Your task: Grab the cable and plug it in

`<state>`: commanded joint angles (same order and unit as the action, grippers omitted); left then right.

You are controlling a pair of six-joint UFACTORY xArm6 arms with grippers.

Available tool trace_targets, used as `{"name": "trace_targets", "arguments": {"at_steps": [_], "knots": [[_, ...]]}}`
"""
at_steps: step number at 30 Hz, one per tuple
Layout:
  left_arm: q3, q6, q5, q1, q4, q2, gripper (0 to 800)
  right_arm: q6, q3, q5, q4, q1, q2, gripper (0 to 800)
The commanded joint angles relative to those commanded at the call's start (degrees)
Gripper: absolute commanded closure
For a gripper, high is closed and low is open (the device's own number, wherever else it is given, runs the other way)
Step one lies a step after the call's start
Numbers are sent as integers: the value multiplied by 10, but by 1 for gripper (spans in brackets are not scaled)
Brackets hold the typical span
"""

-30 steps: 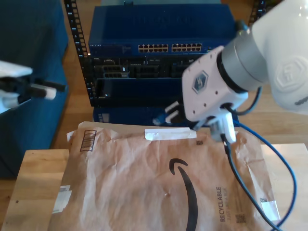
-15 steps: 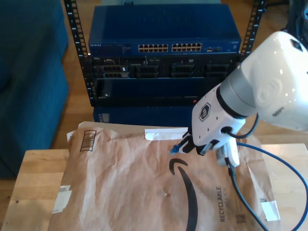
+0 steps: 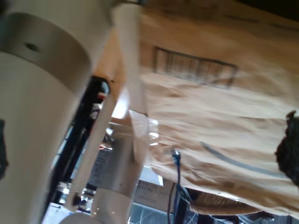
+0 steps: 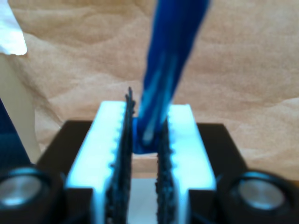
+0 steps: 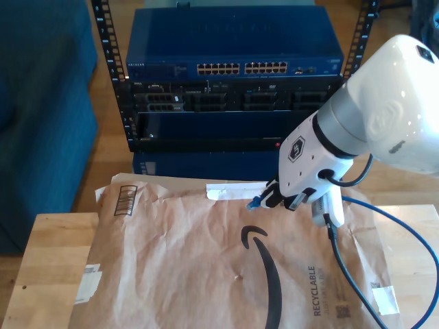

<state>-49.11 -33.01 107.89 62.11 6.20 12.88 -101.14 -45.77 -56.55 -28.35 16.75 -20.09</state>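
Blue cable, one end held off the paper mailer

The cable (image 5: 374, 236) is thin and bright blue. Its blue-booted plug end (image 5: 254, 203) is clamped between the closed jaws of my second gripper (image 5: 271, 199) and sticks out past them toward the exterior view's left, tilted slightly down, just above the brown paper mailer (image 5: 178, 260). In the second wrist view the cable (image 4: 161, 79) runs up out of the white toothed pads (image 4: 112, 154), blurred by closeness. Behind the gripper, in the exterior view, a loop of it arcs out toward that view's right edge, and the gripper camera's own dark cable runs down over the mailer to the lower edge.
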Motion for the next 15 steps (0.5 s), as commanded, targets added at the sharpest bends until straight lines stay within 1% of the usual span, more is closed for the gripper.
{"name": "trace_targets", "arguments": {"at_steps": [4, 7, 10, 12, 13, 15], "knots": [[42, 47, -8, 31, -39, 3, 2, -1, -4, 2, 0, 0, 13, 800], [69, 68, -44, 72, -43, 3, 2, -1, -15, 4, 7, -3, 26, 800], [101, 85, -52, 93, -47, 7, 2, -1, -20, 4, 11, -3, 27, 800], [130, 87, -59, 94, -58, 18, 2, -1, -20, 4, 11, -3, 27, 800], [148, 88, -74, 95, -62, 28, 2, -1, -19, 4, 11, -3, 27, 800], [185, 96, -109, 109, -64, 56, 1, -1, -19, 4, 16, -4, 27, 800]]}}
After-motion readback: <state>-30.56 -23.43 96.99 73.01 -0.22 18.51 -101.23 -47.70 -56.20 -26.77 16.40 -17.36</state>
